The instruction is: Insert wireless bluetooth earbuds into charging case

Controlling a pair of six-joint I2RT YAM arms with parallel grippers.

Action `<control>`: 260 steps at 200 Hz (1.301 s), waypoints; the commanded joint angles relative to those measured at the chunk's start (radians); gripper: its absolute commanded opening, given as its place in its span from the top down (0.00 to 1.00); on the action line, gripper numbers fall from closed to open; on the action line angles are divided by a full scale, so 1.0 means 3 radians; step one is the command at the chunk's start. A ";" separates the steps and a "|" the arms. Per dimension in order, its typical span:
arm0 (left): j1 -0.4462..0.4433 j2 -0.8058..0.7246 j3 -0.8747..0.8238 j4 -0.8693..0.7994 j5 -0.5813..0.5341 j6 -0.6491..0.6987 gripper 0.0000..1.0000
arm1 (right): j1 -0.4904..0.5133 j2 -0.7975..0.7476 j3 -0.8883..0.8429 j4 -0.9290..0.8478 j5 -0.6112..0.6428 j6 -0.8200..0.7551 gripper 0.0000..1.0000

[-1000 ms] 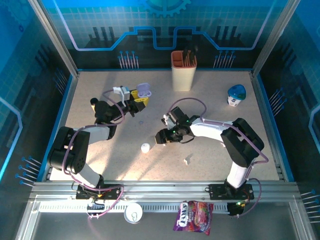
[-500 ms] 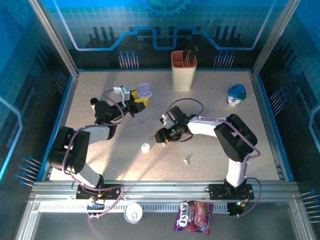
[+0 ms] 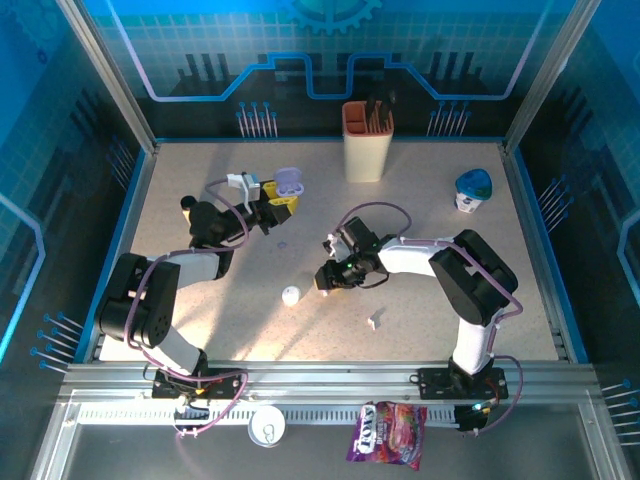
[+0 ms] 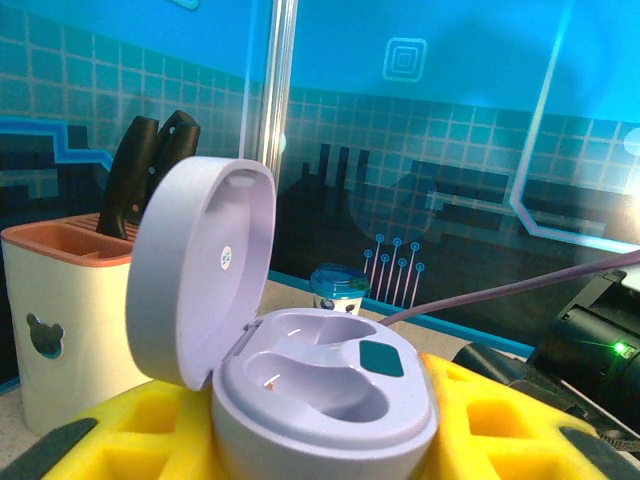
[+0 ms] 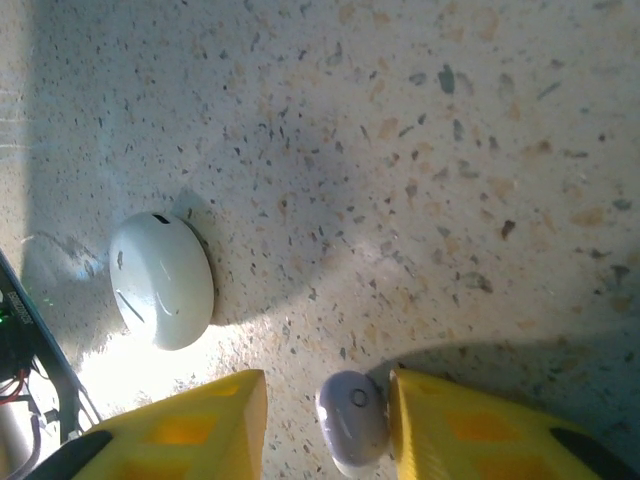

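Lilac plastic marks both halves of the job. The lilac charging case [image 4: 320, 395] sits clamped between the yellow pads of the left gripper [image 4: 320, 445], lifted off the speckled table [image 5: 450, 150] towards the far left, with its lid [image 4: 195, 270] hinged up and both moulded wells bare. The matching earbud [image 5: 352, 420], a small pale lilac bean, lies on the table near the middle. The right gripper [image 5: 328, 400] is lowered over it with a yellow finger on either side.

The step in hand looks like the pick of that earbud. In the right wrist view one pad seems to touch the bud, while a strip of table shows between the bud and the other pad. So the jaws are part-way in and not yet clenched on it.

A closed white pebble-shaped case [image 5: 160, 280] lies just beside, clear of the fingers. A small pale piece [image 3: 375, 321] sits nearer the arm bases; it is too small to name.

The next move probably calls for squeezing gently enough that the rounded bud does not squirt out sideways. The arm would then lift it, carry it across to the open case and lower it into one well the right way round.
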 commanded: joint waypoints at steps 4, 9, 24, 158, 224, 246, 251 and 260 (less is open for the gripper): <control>0.0031 -0.0074 -0.0007 0.0116 0.0080 -0.0003 0.73 | -0.0007 -0.0044 -0.0057 -0.0022 -0.0057 0.0018 0.68; 0.0031 -0.0075 -0.0005 0.0116 0.0078 0.0001 0.73 | -0.0007 -0.0048 -0.0060 -0.0027 -0.0056 0.0015 0.69; 0.0031 -0.0071 -0.0006 0.0114 0.0080 0.0001 0.73 | -0.0007 -0.0044 -0.0064 -0.0032 -0.0039 0.0008 0.70; 0.0031 -0.0068 -0.0036 0.0114 0.0067 0.0040 0.73 | 0.0019 -0.0213 -0.0095 -0.0007 0.0303 0.0009 0.81; -0.0014 0.0002 -0.0051 0.0112 0.0033 0.0152 0.74 | 0.0116 -0.0850 -0.0244 -0.0597 0.2060 0.0461 0.80; -0.0039 0.0028 -0.0062 0.0114 0.0039 0.0199 0.74 | 0.0224 -0.0930 -0.0171 -0.0971 0.2661 0.0685 0.81; -0.0045 0.0040 -0.0062 0.0109 0.0037 0.0209 0.74 | 0.0256 -0.0939 -0.0155 -0.1045 0.2777 0.0733 0.81; -0.0060 0.0056 -0.0067 0.0109 0.0037 0.0228 0.75 | 0.0300 -0.0959 -0.0132 -0.1149 0.2948 0.0808 0.81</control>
